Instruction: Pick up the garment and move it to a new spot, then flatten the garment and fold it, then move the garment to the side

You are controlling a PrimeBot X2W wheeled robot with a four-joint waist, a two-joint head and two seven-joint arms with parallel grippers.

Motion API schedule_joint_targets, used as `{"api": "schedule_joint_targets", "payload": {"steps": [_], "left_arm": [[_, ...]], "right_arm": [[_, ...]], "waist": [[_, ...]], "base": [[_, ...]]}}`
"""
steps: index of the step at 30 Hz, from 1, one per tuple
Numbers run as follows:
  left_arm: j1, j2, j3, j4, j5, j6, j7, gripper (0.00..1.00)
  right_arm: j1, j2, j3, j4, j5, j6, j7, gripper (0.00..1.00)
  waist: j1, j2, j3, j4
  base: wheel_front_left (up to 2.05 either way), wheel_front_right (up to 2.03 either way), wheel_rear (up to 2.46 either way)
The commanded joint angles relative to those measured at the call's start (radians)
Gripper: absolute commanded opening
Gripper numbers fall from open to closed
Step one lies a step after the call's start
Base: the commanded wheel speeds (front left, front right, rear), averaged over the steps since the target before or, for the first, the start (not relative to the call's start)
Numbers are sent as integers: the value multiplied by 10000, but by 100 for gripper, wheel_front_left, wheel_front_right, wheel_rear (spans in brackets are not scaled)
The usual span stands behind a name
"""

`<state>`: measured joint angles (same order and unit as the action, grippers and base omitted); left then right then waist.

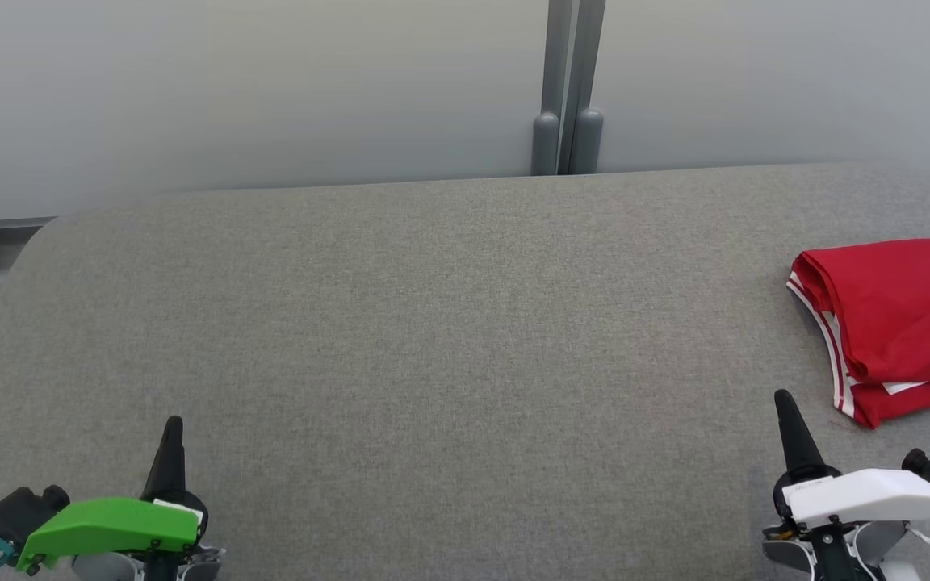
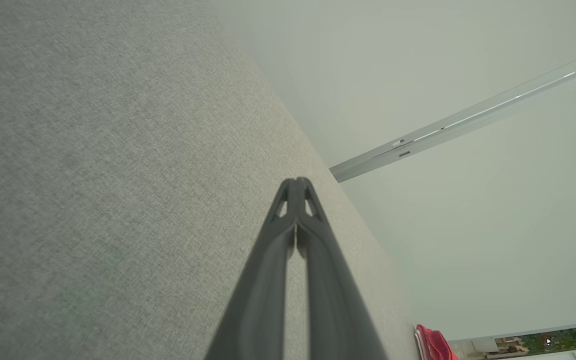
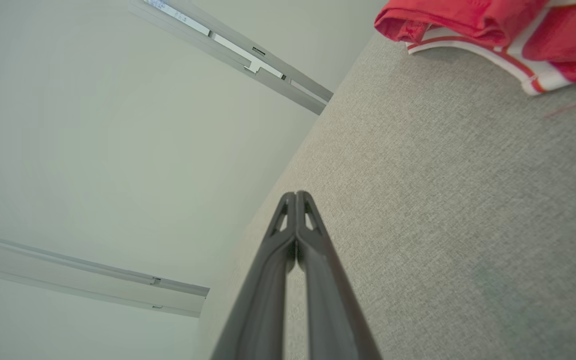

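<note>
No readable text. There's a dark mark on the garment (image 1: 893, 323) at the frame edge, but it's cut off. The small print on the right wrist's white cover (image 1: 869, 494) is too tiny to read.

The garment is red with white-striped trim, folded, lying on the grey table (image 1: 433, 339) at 3 o'clock in the head view. Its bunched folded end faces 9 o'clock and the trim runs along that side. The far side is out of frame, so I can't call the long axis.

Left gripper (image 1: 173, 421) is at 7 o'clock, under a green cover (image 1: 114, 524), with fingers pointing to 12. They're pressed together and hold nothing.

Right gripper (image 1: 782, 395) is at 5 o'clock, leaning towards 11, also closed and empty. It's near the garment's near corner but clear of it.

Both grippers are low over the table.
</note>
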<state>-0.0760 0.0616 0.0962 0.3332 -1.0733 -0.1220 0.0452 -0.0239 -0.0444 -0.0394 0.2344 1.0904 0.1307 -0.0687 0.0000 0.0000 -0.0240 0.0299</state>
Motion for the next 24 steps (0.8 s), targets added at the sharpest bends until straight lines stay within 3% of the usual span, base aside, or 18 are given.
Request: {"api": "schedule_joint_targets", "payload": {"steps": [1,24], "left_arm": [[-301,14,71,-112,-274,-37,85,0],[-639,-40,330,-165,-2420,-75,812,0]], "right_arm": [[-151,-57,-34,-157,249,2,57,0],[-181,-69,-146,-383,2466,3,372,0]], "waist": [[0,0,5,-6],[0,0,101,-116]], "base": [[0,0,0],[0,0,0]]}}
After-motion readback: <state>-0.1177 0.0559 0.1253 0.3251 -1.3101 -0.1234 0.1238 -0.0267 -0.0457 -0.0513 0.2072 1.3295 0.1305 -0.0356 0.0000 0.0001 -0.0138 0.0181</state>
